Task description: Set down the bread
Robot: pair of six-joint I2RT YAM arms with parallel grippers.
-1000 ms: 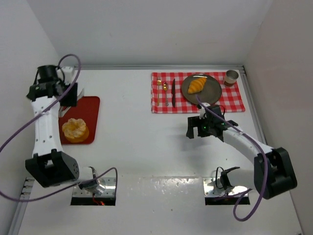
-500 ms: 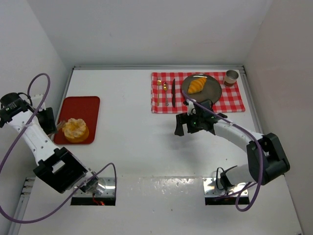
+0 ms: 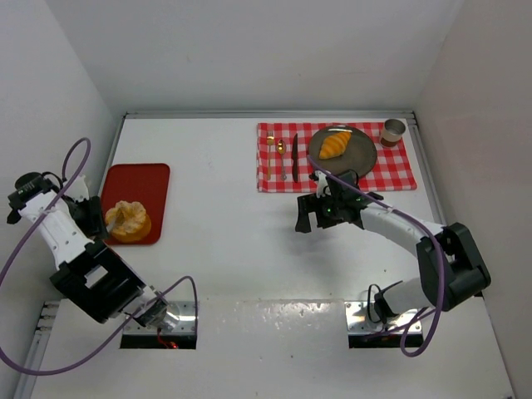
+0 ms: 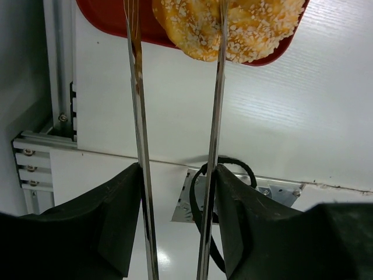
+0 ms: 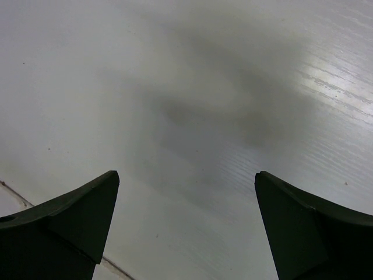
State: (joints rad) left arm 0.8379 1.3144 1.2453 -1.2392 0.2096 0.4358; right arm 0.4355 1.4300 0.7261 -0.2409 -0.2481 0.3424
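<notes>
The round lumpy bun (image 3: 127,220) sits on a red tray (image 3: 148,179) at the left. In the left wrist view the bun (image 4: 250,29) is at the top. My left gripper (image 3: 90,213) is shut on a pair of metal tongs (image 4: 217,87). The tongs' right blade crosses the bun and the left blade passes beside its left edge over the tray (image 4: 105,14). The croissant (image 3: 334,145) lies on a dark plate (image 3: 362,154) at the back right. My right gripper (image 3: 313,214) is open and empty over bare table, in front of the plate.
A red-checked cloth (image 3: 399,170) holds the plate, a knife (image 3: 294,156), a small fork (image 3: 282,162) and a cup (image 3: 392,131). White walls close in the left, back and right. A metal rail (image 4: 55,87) runs along the table's left edge.
My left arm swung from behind the tray to its left side, bringing the tongs to the bun. My right gripper moved left, away from the plate, then held.
</notes>
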